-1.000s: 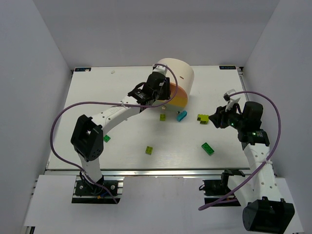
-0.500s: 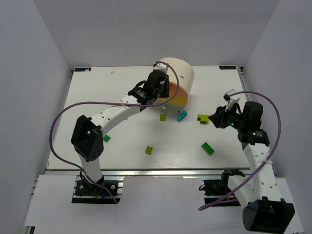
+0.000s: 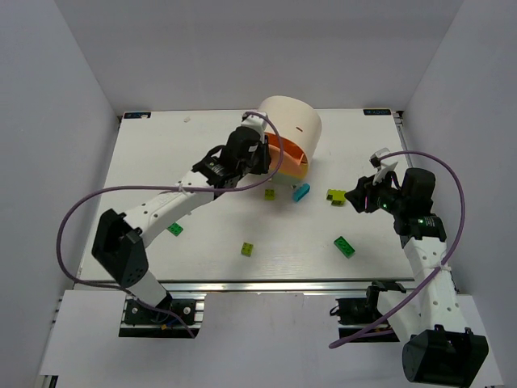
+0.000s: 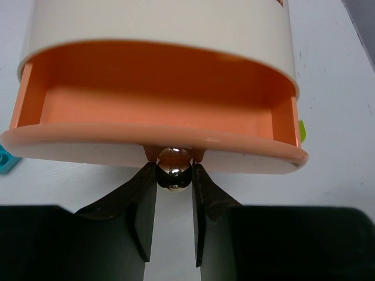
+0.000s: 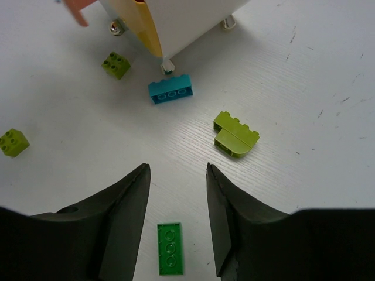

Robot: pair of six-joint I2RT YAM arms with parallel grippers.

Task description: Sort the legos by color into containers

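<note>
Orange drawer (image 4: pixel 88 149) stands partly out of the cream drum (image 3: pixel 295 121), bare inside, and the left fingers (image 4: pixel 143 222) pinch its shiny knob (image 4: pixel 173 170). The right fingers (image 5: pixel 126 216) are spread, holding nothing, above the tabletop (image 5: pixel 304 88). That arm is nearer the legos: a lime brick (image 5: pixel 235 136) lies just ahead and to the right, long side slanted; a flat dark green brick (image 5: pixel 170 248) lies under the gap, long side running along it.
</note>
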